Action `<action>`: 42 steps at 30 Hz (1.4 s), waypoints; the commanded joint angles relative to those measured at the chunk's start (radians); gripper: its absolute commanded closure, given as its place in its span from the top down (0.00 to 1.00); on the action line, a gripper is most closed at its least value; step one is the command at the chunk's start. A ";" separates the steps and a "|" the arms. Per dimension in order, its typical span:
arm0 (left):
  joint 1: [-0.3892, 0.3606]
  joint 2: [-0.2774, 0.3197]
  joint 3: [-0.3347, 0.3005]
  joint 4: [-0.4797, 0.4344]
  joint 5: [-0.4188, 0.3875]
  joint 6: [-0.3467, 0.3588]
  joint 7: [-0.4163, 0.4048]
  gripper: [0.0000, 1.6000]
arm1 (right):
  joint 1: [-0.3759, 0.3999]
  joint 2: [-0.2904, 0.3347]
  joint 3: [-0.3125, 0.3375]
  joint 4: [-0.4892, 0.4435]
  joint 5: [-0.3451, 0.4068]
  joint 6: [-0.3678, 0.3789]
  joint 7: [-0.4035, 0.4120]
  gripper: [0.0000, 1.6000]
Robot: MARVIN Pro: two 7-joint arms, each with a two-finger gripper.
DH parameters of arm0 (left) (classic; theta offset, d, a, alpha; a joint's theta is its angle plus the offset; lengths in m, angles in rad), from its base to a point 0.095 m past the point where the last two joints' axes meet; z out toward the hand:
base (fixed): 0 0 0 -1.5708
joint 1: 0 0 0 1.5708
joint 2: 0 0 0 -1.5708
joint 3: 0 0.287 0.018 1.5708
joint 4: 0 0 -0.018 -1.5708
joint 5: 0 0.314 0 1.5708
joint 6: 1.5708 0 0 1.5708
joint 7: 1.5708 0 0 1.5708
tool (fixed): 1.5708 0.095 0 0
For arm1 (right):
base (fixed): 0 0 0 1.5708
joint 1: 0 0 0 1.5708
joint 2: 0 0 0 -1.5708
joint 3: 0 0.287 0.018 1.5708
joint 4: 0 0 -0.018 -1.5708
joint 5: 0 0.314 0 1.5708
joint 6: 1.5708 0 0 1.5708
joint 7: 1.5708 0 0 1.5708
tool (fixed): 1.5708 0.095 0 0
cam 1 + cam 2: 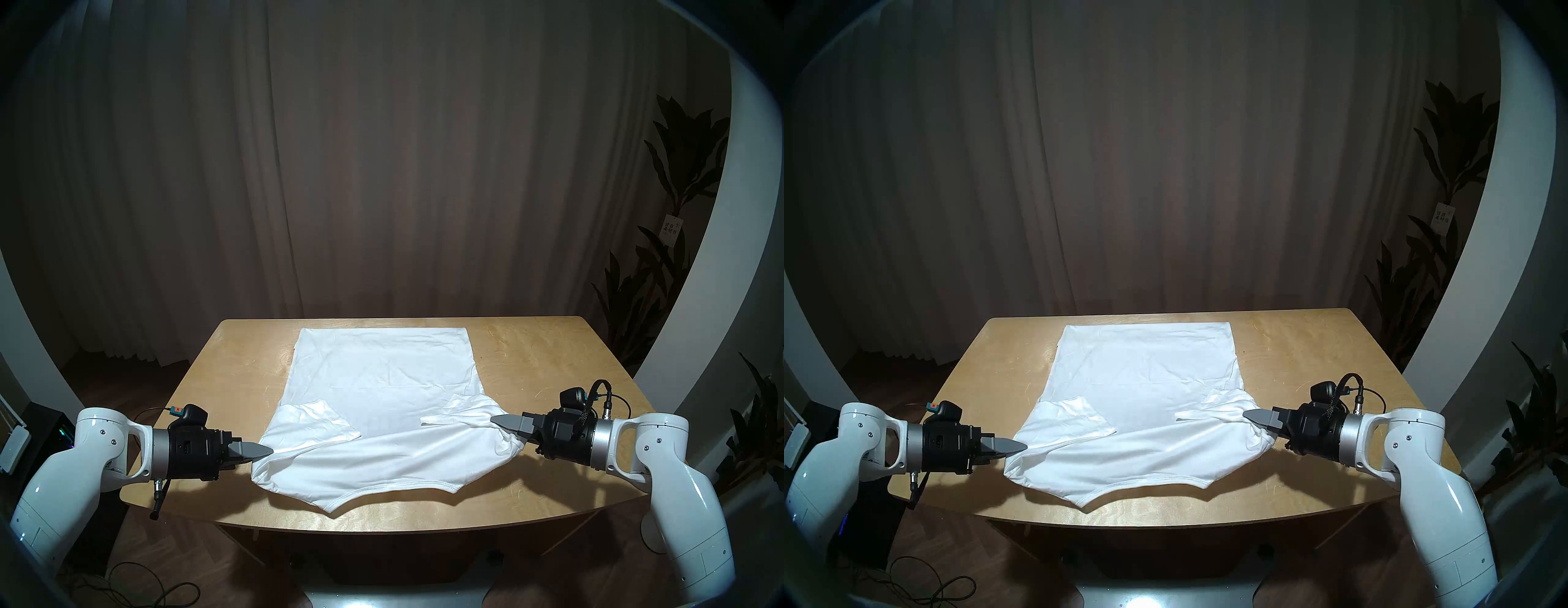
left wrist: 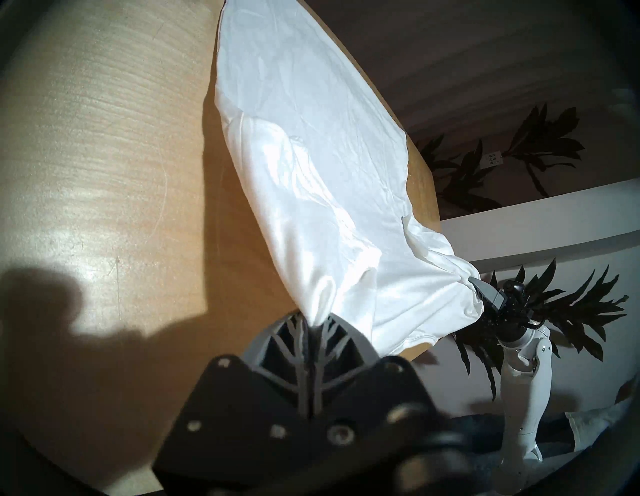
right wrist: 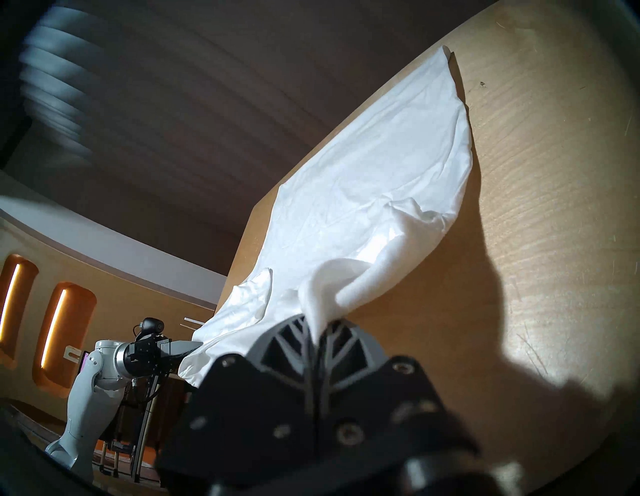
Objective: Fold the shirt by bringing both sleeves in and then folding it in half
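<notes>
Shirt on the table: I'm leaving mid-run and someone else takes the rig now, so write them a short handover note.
Left gripper: shut on the shirt, pinching its near left shoulder corner.
Right gripper: shut on the shirt's near right shoulder corner.
The shirt lies lengthwise on the table, hem at the far edge, collar end toward the robot; the near end is lifted and stretched between the grippers.
Done: the left sleeve and the right sleeve are both folded in onto the body.
Left: carry the held end over to the far hem to fold the shirt in half, then release.
</notes>
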 commanded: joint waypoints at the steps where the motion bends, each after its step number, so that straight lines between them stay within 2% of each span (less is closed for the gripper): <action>1: 0.098 -0.005 -0.047 -0.048 -0.007 -0.002 -0.007 0.00 | -0.034 0.015 0.019 -0.039 0.000 -0.009 0.044 0.00; 5: 0.168 -0.006 -0.104 -0.076 -0.007 -0.002 -0.016 0.00 | -0.071 0.018 0.036 -0.081 0.006 -0.008 0.064 0.00; 7: 0.177 -0.006 -0.113 -0.080 -0.008 -0.002 -0.018 0.00 | -0.078 0.017 0.043 -0.092 0.010 -0.007 0.067 0.00; 11: 0.248 -0.026 -0.199 -0.113 0.000 -0.002 -0.026 0.00 | -0.107 0.013 0.073 -0.124 0.021 -0.010 0.082 0.00; 13: 0.251 -0.035 -0.208 -0.116 0.004 -0.002 -0.027 0.00 | -0.111 0.013 0.078 -0.128 0.022 -0.010 0.084 0.00; 18: 0.328 -0.068 -0.267 -0.165 0.012 -0.002 -0.037 0.00 | -0.140 0.011 0.097 -0.150 0.026 -0.012 0.105 0.00; 22: 0.357 -0.092 -0.281 -0.183 0.023 -0.002 -0.039 0.00 | -0.148 0.013 0.099 -0.155 0.026 -0.011 0.113 0.00; 24: 0.402 -0.106 -0.307 -0.206 0.028 -0.002 -0.044 0.00 | -0.153 0.014 0.099 -0.159 0.026 -0.011 0.123 0.00; 30: 0.463 -0.141 -0.360 -0.244 0.036 -0.002 -0.056 0.00 | -0.155 0.017 0.096 -0.163 0.025 -0.013 0.143 0.00; 37: 0.538 -0.215 -0.428 -0.273 0.061 -0.002 -0.056 0.00 | -0.160 0.004 0.101 -0.169 0.027 -0.032 0.159 0.00; 38: 0.569 -0.213 -0.445 -0.279 0.050 -0.002 -0.059 0.00 | -0.162 0.003 0.103 -0.170 0.027 -0.032 0.160 0.00; 42: 0.578 -0.198 -0.461 -0.286 0.062 -0.002 -0.069 0.00 | -0.166 -0.012 0.113 -0.173 0.014 -0.070 0.172 0.00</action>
